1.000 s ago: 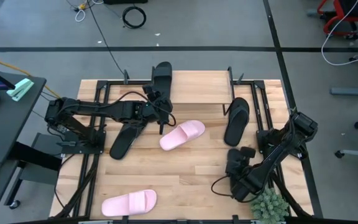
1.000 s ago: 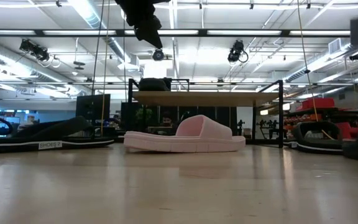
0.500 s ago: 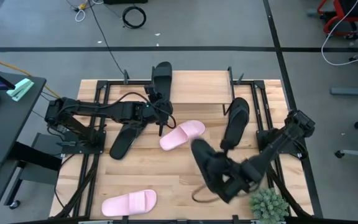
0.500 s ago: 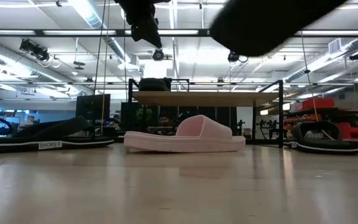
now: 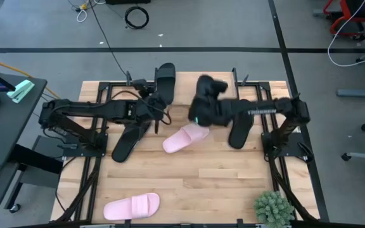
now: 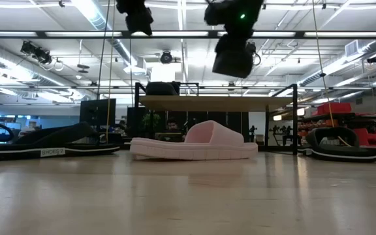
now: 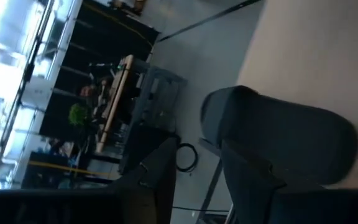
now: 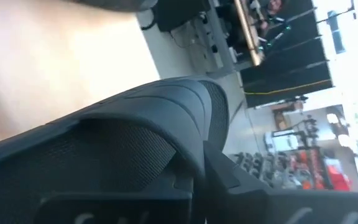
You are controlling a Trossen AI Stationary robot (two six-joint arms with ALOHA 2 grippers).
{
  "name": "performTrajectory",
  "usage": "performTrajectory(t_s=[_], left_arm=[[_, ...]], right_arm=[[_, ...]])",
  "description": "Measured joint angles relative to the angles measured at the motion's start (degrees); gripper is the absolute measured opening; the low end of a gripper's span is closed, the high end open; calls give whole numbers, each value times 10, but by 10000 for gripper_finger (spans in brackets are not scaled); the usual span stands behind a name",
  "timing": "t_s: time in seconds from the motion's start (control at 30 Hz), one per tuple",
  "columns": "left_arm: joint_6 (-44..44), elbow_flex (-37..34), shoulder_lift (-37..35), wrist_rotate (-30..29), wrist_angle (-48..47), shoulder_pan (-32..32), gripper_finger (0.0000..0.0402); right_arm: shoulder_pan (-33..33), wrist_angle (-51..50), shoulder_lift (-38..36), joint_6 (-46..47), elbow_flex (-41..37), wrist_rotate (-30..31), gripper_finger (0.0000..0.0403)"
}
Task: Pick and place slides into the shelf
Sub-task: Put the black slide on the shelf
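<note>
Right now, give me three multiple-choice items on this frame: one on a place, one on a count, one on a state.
1. The pink slide farthest from the shelf lies: A front-left on the table; B on the shelf; C in a gripper.
2. Pink slides in view: A one; B two; C four.
3. The right gripper is: A open, empty; B shut on a black slide; C out of view.
A: it lies at the front-left edge. B: another lies mid-table. B: the slide fills its wrist view.

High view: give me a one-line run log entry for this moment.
right hand: shut on black slide, over shelf | left hand: by rear black slide | pink slide: on table
</note>
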Motion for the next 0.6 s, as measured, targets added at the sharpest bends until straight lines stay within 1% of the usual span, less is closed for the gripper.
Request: performTrajectory(t_s=[0.07,0.13,0.17,0.2,0.27,0.33,0.4,0.5,0.6], left_arm=[[-1,0,-14,1,-3,8,133],[2,1,-24,-1,2,14,134],[2,1,-34,1,-4,18,134],[1,0,-41,1,-14,21,134],[1,2,-50,-1,-8,25,133],[-8,0,-62,1,-28,28,130],[-15,1,-69,0,-23,28,127],[-26,0,-80,0,-34,28,121],[-31,0,-81,1,-37,28,116]], right_arm=[[-41,84,0,-83,0,-51,9],[-75,168,1,-153,0,-132,9],[-88,212,2,-180,0,-163,9],[-98,249,3,-207,0,-176,9],[-113,301,3,-249,0,-179,9],[-126,332,3,-267,0,-180,9],[-140,335,3,-270,0,-186,9],[-157,343,12,-263,0,-242,9],[-166,365,34,-262,-1,-246,9]])
